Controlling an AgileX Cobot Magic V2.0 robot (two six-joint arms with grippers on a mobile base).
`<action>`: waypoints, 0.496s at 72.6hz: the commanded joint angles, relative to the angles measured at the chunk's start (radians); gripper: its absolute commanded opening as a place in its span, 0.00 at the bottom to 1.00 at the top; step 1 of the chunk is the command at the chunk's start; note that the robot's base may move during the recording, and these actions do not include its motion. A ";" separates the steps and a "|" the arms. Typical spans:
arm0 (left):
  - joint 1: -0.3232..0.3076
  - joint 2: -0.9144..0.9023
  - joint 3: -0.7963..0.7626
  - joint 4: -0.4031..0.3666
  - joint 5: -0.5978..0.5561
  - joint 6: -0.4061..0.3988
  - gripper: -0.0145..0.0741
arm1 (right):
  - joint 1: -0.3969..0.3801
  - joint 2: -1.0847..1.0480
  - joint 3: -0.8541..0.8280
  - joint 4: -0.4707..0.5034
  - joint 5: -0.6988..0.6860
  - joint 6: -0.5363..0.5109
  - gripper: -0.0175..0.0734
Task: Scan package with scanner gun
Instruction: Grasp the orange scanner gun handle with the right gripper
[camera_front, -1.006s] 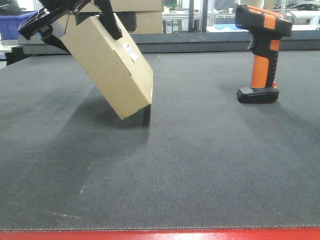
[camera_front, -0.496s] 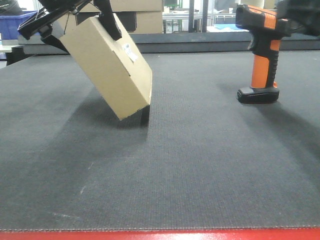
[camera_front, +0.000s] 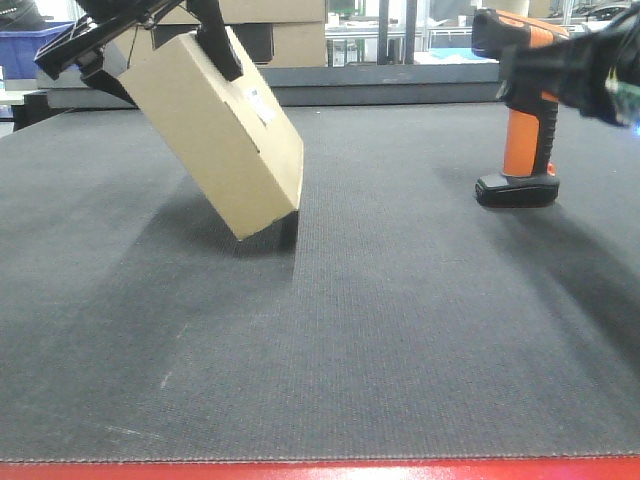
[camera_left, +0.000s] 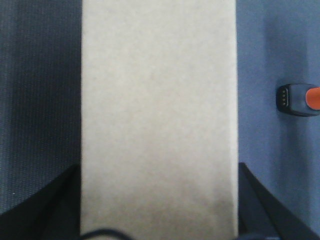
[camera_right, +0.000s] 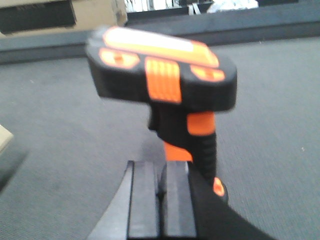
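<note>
Left jaws clamp the boxy tan cardboard package (camera_front: 215, 130).

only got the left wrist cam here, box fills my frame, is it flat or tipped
Observer: Tipped. In the front view the package hangs steeply tilted in the left gripper, with its lower corner down at the mat.
Operator: ok wheres the barcode label, cant see it
Observer: The white barcode label is on the face that shows in the front view, near its upper right edge.
Operator: i just see a bit of the scanner at my edge, is the right arm on it
Observer: Not holding it. The scanner gun stands upright on its foot, with the right gripper close in front of its handle.
</note>
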 joint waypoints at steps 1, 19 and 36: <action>-0.006 -0.010 -0.002 -0.008 -0.016 0.001 0.04 | 0.001 0.023 -0.005 0.006 -0.059 -0.009 0.01; -0.006 -0.010 -0.002 -0.002 -0.016 0.001 0.04 | 0.001 0.079 -0.062 0.006 -0.054 -0.009 0.01; -0.006 -0.010 -0.002 0.003 -0.016 0.001 0.04 | 0.001 0.130 -0.117 0.009 -0.012 -0.007 0.35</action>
